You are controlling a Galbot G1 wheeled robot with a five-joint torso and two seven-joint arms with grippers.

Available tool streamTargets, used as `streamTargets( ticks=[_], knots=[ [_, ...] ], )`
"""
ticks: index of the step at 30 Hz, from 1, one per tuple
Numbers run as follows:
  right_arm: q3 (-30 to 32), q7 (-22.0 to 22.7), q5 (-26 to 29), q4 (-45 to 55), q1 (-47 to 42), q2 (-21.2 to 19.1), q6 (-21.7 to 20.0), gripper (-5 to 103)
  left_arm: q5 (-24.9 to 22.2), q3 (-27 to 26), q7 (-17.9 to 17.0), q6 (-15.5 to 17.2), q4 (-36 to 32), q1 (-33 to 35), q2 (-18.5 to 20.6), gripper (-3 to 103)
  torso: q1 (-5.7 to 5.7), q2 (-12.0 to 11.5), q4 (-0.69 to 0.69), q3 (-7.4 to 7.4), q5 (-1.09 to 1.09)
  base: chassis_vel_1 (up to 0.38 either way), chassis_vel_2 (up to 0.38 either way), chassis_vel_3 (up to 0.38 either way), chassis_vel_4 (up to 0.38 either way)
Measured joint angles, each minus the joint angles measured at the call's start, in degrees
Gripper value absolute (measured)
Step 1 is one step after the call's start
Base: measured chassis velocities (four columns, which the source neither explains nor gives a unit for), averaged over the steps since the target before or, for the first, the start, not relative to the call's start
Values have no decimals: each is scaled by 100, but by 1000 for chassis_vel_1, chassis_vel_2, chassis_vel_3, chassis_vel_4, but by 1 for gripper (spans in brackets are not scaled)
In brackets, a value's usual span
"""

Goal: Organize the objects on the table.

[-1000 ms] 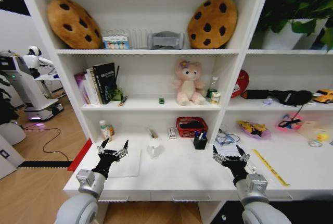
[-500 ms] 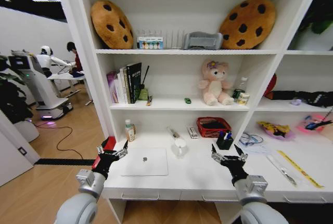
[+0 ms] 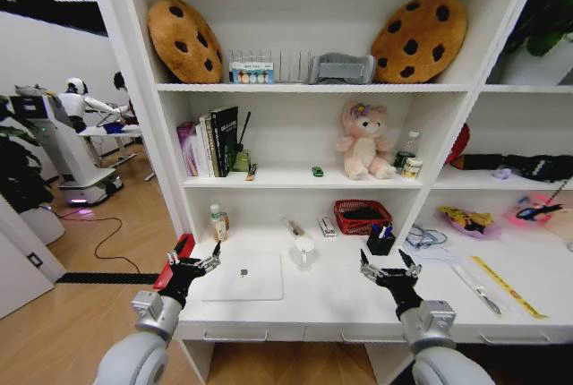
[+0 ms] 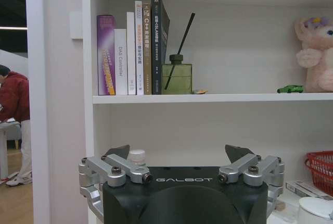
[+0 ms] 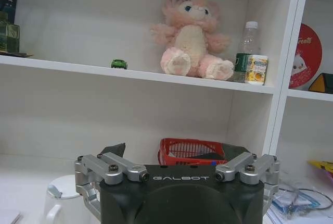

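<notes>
A slim silver-white laptop (image 3: 242, 276) lies shut on the white table (image 3: 322, 303). My left gripper (image 3: 192, 261) hovers open over the table's left end, just left of the laptop. My right gripper (image 3: 387, 269) hovers open in front of a black holder with blue pens (image 3: 381, 242). A white cup (image 3: 304, 249) stands behind the laptop's right side. A small white-capped bottle (image 3: 218, 221) stands at the back left. A tiny green toy car sits on the shelf (image 3: 317, 171) (image 4: 290, 88) (image 5: 119, 64). Both wrist views show spread fingers (image 4: 120, 152) (image 5: 115, 149) holding nothing.
A red basket (image 3: 363, 217) stands at the back of the table. A pink plush bear (image 3: 363, 141), books (image 3: 206, 141) and a diffuser bottle (image 4: 177, 76) fill the shelf above. Cables and a yellow tape (image 3: 506, 285) lie on the right section. A red object (image 3: 175, 258) sits at the table's left edge.
The whole picture has shifted sideways, so the camera has moved. Both arms hold the same raised, open pose.
</notes>
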Motion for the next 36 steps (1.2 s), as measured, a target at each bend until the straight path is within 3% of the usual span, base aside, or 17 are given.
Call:
streamTargets(
  ticks=[13, 29, 32, 33, 34, 35, 36],
  knots=[
    [-1, -18, 25, -43, 23, -49, -30, 100, 0, -1, 3, 0, -1, 0, 0, 100, -3, 2, 0, -1, 2, 204, -221, -215, 222],
    [9, -28, 17, -55, 19, -10, 35, 100, 0, 0, 2, 1, -1, 1, 0, 100, -2, 1, 1, 0, -2, 346, -342, -351, 353],
    [21, -42, 4, -115, 20, -16, 188, 100, 0, 3, 14, 0, -5, 2, -1, 100, -11, 8, -5, -5, 8, 328, -310, -270, 332],
    [11, -60, 3, -128, 24, -16, 229, 100, 1, -9, -9, 2, 4, 0, 1, 100, 1, -2, 9, 2, -16, 266, -264, -240, 263],
    [11, -60, 3, -128, 24, -16, 229, 100, 1, -9, -9, 2, 4, 0, 1, 100, 1, -2, 9, 2, -16, 266, -264, -240, 263],
    [16, -57, 2, -133, 8, -16, 246, 100, 0, 0, 1, 2, 1, 0, 0, 100, -4, 0, -5, -1, 8, 249, -179, -240, 113],
    [16, -56, 2, -133, 4, -11, 251, 100, 2, -5, -2, -8, -12, 1, 1, 100, -9, 7, -3, -4, 20, 249, -144, -184, 113]
  ],
)
